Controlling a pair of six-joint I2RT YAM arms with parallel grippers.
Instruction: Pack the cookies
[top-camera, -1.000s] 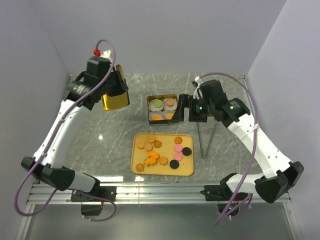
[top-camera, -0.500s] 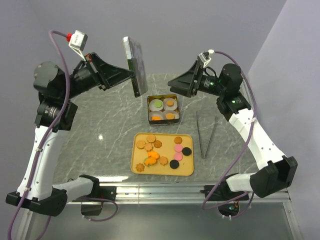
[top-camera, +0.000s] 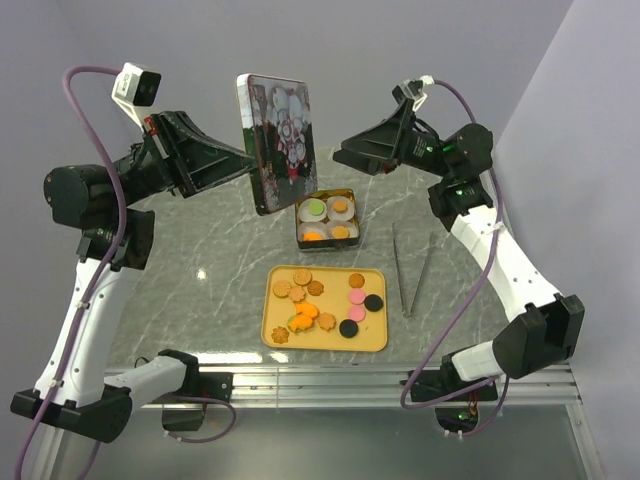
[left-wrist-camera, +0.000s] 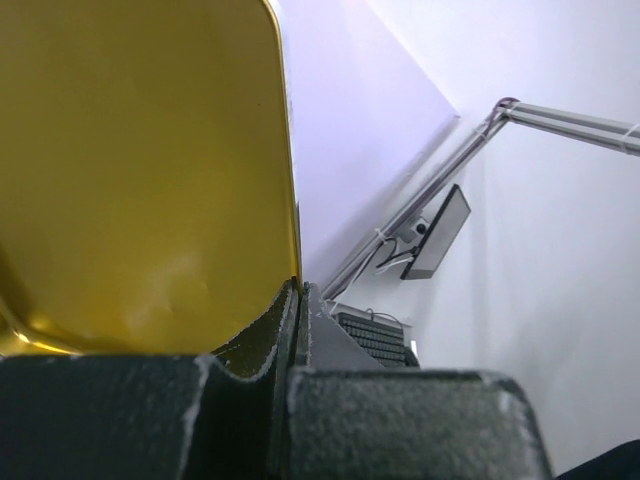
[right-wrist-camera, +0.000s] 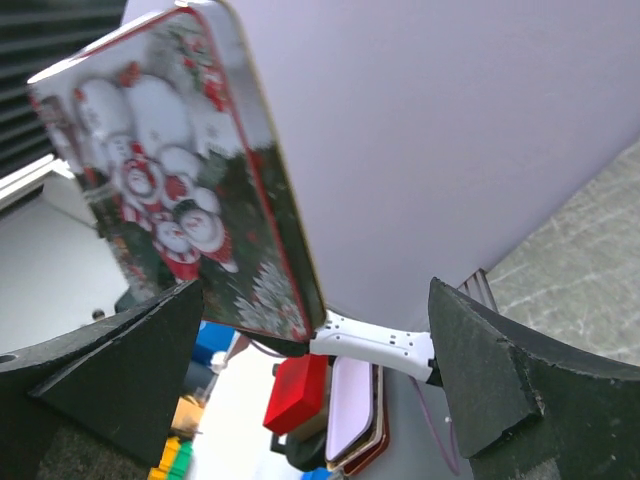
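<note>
Several cookies (top-camera: 322, 300), brown, orange, pink and black, lie on a yellow tray (top-camera: 275, 335). A small open tin (top-camera: 326, 219) behind the tray holds cookies in white paper cups. My left gripper (top-camera: 245, 158) is raised high and shut on the tin lid (top-camera: 280, 130), held upright with its snowman print facing the camera. The lid's gold inside (left-wrist-camera: 140, 160) fills the left part of the left wrist view, pinched between the fingers (left-wrist-camera: 290, 320). My right gripper (top-camera: 345, 160) is open and empty, raised above the tin and pointing left at the lid (right-wrist-camera: 180, 180).
Metal tweezers (top-camera: 410, 270) lie on the marble table right of the tray and tin. Grey walls stand at the back and sides.
My left gripper has lifted the lid from well above the table to higher up and turned its printed face toward the camera. My right gripper rose from the tin.
</note>
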